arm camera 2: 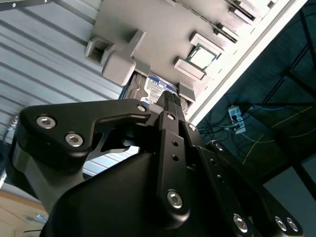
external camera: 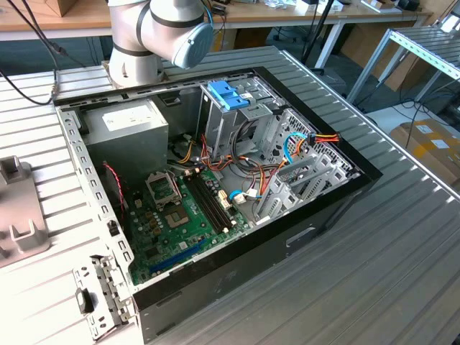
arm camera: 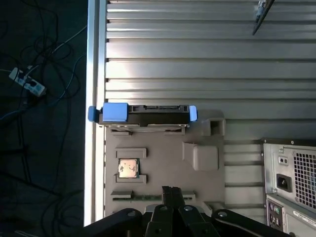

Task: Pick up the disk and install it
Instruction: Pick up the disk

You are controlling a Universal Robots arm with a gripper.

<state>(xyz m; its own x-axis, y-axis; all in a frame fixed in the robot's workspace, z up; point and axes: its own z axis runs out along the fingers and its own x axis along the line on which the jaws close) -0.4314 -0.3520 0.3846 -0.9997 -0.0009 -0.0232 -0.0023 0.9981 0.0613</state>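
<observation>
The disk is seen standing on edge in a slot of the grey holder, close to the edge of the table, untouched. The gripper is poised over the holder's other end, tips pressed together on nothing, with a processor chip lying between. In the exterior view the open computer case is centred, the arm is found at eleven o'clock and the holder at nine.

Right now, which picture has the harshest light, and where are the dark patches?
First wrist view: the ribbed table gleams in bright bands, the floor beside it is nearly black, the disk is well lit. Second wrist view: the gripper looms dark in front. Exterior view: even light.
</observation>
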